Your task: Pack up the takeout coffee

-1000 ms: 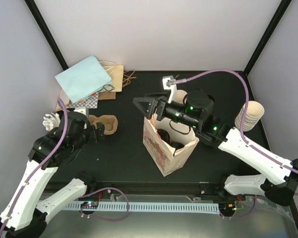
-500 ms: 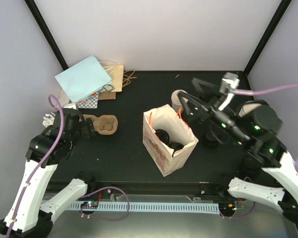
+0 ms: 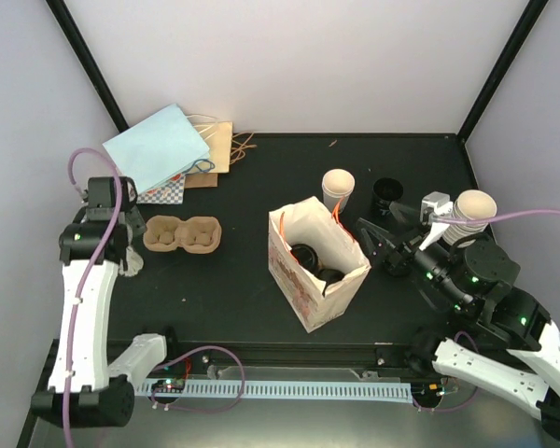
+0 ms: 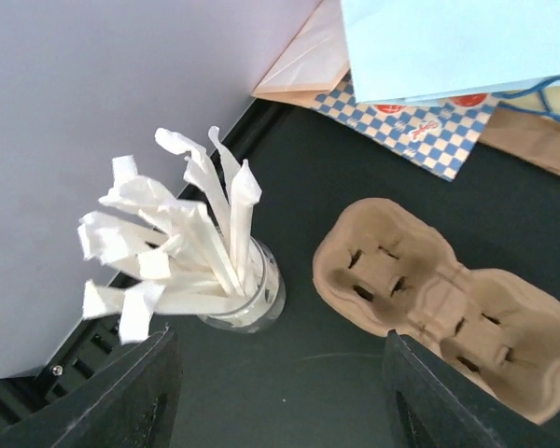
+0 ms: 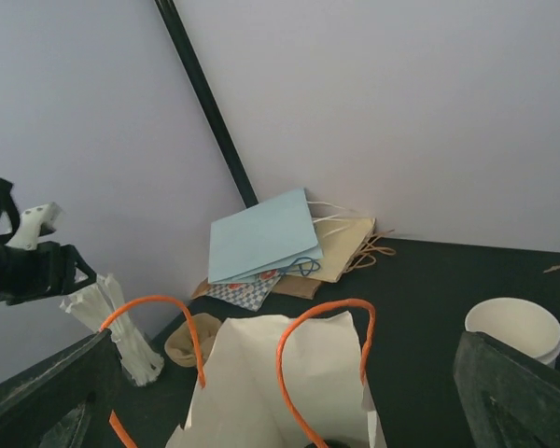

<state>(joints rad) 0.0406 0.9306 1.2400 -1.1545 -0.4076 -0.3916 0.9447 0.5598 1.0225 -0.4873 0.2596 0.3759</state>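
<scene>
I am holding my right gripper with its jaws spread wide, gripping nothing. The takeout coffee is sitting just ahead of and below those jaws. It is showing only round black lids, the cup bodies hidden inside the cream paper bag with orange handles, which is standing open there. A lidless cream cup is standing farther ahead, off toward the right-hand finger. My left gripper is gaping too, empty. A glass holding paper-wrapped straws is standing just ahead, nearer the left-hand finger. The brown pulp tray, its wells bare, is lying ahead toward the other finger.
</scene>
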